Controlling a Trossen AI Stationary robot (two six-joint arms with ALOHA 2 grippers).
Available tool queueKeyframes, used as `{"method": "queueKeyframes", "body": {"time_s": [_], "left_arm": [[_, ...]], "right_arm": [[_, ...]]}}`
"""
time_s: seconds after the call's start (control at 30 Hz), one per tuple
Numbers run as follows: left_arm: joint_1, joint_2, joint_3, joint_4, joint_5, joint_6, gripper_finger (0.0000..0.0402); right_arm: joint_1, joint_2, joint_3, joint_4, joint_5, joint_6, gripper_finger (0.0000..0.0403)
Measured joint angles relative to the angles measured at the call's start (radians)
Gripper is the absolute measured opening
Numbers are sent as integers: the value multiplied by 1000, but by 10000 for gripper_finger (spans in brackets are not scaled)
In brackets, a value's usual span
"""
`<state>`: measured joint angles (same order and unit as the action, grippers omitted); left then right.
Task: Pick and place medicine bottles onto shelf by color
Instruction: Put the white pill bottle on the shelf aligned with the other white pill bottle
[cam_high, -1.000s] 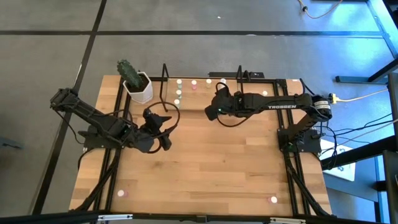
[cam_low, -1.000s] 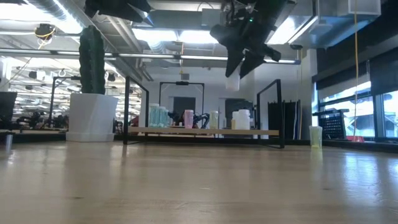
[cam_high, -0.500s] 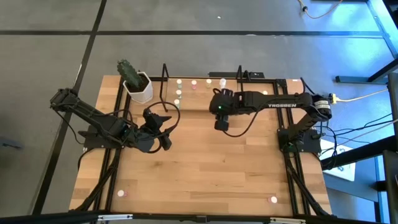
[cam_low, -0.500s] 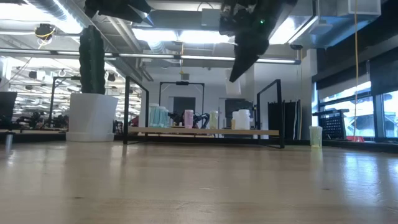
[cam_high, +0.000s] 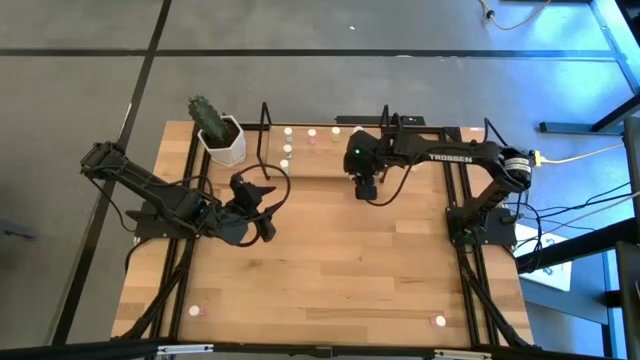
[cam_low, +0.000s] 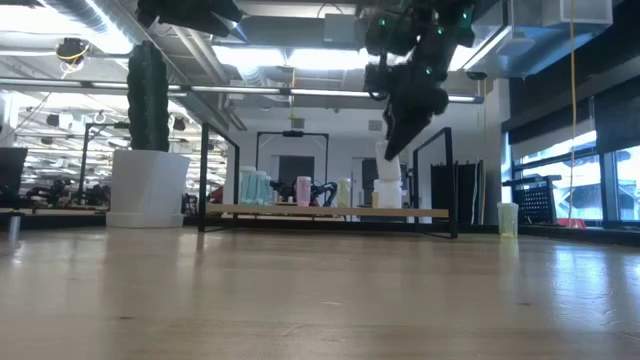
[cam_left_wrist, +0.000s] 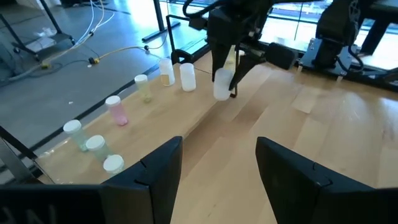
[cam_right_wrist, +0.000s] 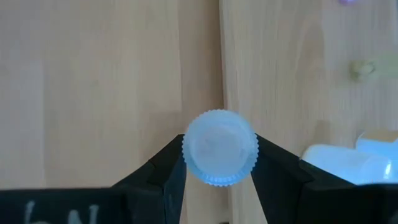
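Here your right gripper (cam_right_wrist: 219, 163) clamped a white bottle (cam_right_wrist: 219, 147).
Its body was hidden under the cap; it hung upright. Your left gripper (cam_left_wrist: 217, 163) stood part open.

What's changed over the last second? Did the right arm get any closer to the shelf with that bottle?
Hardly. The right gripper mostly turned and lowered a little near the shelf, still shut on the white-capped bottle, which now hangs at the shelf's front edge beside the white bottles there. The left gripper stayed open and parked; the bottles on the shelf and the cactus pot didn't move.
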<state>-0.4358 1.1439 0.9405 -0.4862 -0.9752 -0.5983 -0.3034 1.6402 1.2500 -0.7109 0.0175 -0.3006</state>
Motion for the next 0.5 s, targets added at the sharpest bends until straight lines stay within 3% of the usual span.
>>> {"method": "queueKeyframes", "body": {"time_s": [0.2,0.33,0.5], "left_arm": [[0,0,0,0,0,8,198],[0,0,0,0,0,8,198],[0,0,0,0,0,8,198]], "right_arm": [[-7,0,-44,72,11,-26,158],[-9,0,-44,77,106,-26,158],[-9,0,-44,78,118,-43,158]]}}
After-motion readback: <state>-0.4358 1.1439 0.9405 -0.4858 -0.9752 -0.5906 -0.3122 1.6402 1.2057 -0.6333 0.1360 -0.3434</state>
